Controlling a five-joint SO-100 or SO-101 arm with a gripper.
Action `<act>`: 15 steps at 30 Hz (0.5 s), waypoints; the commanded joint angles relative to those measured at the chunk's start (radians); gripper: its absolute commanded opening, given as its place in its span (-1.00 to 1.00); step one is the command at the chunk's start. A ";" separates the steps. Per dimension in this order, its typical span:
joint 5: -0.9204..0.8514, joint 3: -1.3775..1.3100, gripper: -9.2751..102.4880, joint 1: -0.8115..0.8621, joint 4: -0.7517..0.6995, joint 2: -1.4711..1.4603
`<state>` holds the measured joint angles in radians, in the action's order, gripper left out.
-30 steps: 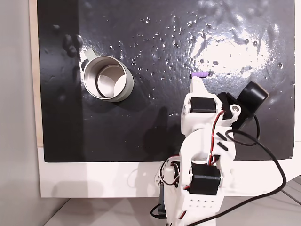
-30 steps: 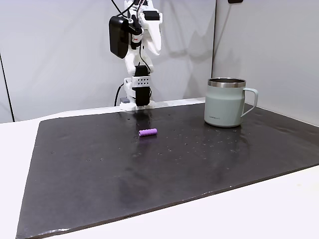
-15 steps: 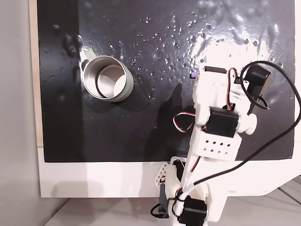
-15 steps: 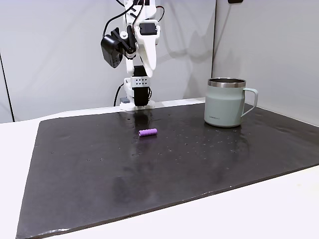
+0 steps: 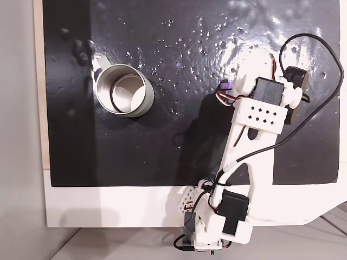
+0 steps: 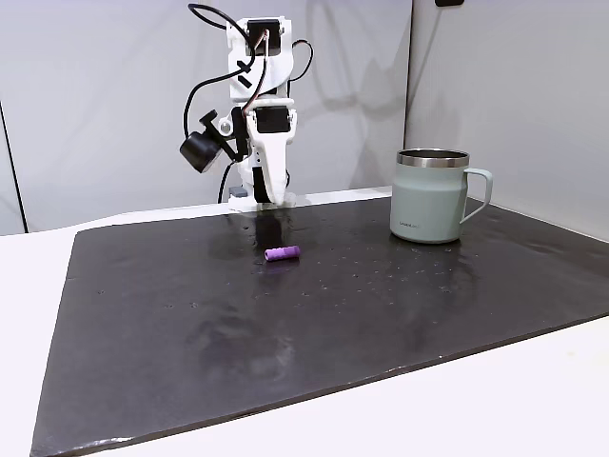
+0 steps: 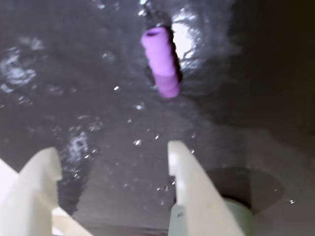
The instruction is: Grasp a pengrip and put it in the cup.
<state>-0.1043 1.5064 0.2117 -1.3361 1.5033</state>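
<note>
White gripper (image 7: 113, 152) hangs with fingers apart, empty, above a glossy black mat (image 6: 381, 314); the pengrip (image 7: 161, 61) lies just ahead, grey walls behind.

I was working in what looked like a lab or test room: bare pale wall panels (image 6: 495, 86), a white counter (image 6: 533, 400) and a black mat (image 6: 381, 305).

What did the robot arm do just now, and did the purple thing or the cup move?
The arm bent forward and down, bringing its open tool low over the mat, close to the pengrip. It has grabbed nothing. The pengrip and cup stayed put.
</note>
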 commanded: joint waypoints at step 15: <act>-0.032 -0.084 -0.45 0.002 0.115 -0.247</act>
<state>-0.1197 1.4803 0.2224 -1.2502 1.2563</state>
